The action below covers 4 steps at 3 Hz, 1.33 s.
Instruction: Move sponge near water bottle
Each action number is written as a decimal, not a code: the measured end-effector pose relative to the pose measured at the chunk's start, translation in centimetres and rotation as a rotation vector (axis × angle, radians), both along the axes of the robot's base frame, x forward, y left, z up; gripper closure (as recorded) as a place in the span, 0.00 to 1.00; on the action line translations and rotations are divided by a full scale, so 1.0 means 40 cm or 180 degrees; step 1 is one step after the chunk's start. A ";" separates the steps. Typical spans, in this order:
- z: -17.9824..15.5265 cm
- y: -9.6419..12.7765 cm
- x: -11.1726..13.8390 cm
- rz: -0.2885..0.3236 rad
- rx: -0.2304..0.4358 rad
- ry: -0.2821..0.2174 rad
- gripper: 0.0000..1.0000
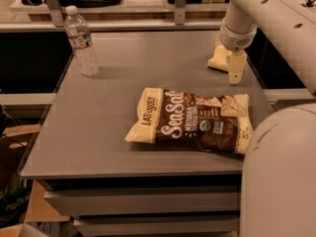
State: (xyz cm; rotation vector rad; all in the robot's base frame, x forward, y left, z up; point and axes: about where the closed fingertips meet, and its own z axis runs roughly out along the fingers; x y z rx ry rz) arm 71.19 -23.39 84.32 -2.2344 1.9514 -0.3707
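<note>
The sponge (217, 61) is a small pale yellow block lying at the far right of the grey table (113, 117). My gripper (232, 69) hangs from the white arm right at the sponge's right side, low over the table and partly covering the sponge. The water bottle (81, 42), clear with a white cap and a label band, stands upright at the far left corner, a full table width from the sponge.
A large brown and cream chip bag (190, 121) lies flat in the middle right of the table, in front of the sponge. A rail with metal posts (180, 6) runs behind the table. My white base (281, 177) fills the lower right. Cardboard boxes (29, 211) sit on the floor at left.
</note>
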 end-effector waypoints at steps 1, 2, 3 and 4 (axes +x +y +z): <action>-0.006 -0.003 0.001 -0.0007 -0.0001 0.0029 0.41; -0.002 -0.003 0.000 -0.0004 0.0000 0.0032 0.65; -0.002 -0.003 0.000 -0.0004 0.0000 0.0032 0.87; 0.040 0.000 -0.009 0.0050 0.0081 -0.0088 1.00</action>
